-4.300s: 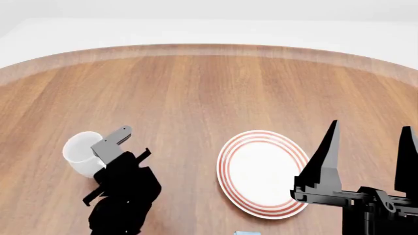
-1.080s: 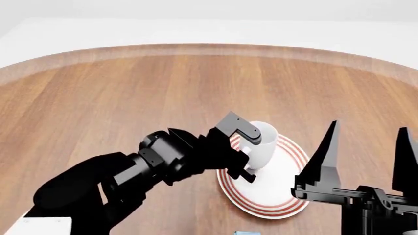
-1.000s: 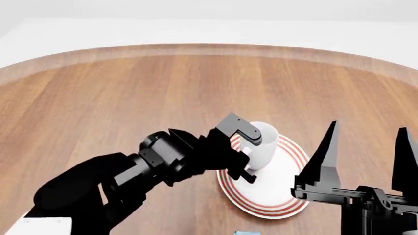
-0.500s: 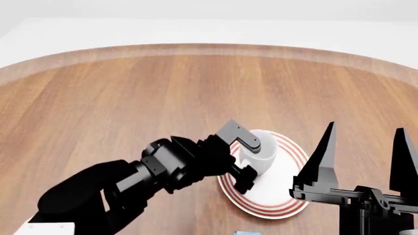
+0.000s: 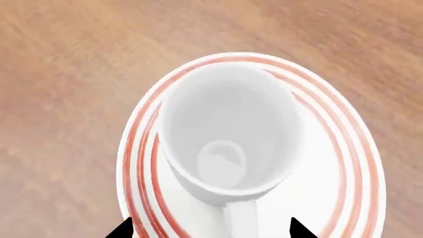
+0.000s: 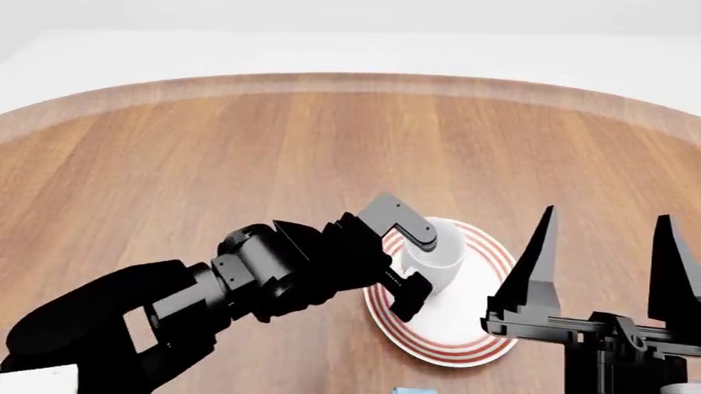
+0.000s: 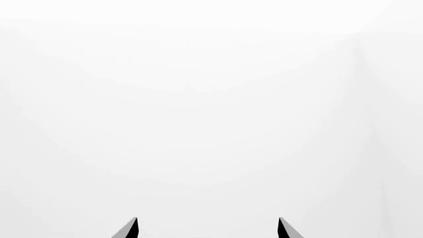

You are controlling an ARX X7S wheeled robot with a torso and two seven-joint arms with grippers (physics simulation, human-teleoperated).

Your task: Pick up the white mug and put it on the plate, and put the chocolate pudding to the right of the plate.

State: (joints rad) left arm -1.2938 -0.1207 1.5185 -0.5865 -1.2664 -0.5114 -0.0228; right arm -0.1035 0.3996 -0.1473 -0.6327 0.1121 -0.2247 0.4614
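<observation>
Mug job looks done: the white mug (image 6: 436, 261) sits on the plate (image 6: 482, 328), left gripper (image 6: 403, 263) released around it. Pudding is left.

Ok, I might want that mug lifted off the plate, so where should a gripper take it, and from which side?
Grip the handle, coming from the left arm's side. The mug stands upright on the plate with its handle pointing straight between the open left gripper's fingertips, so closing there likely pinches it without touching the plate.
</observation>
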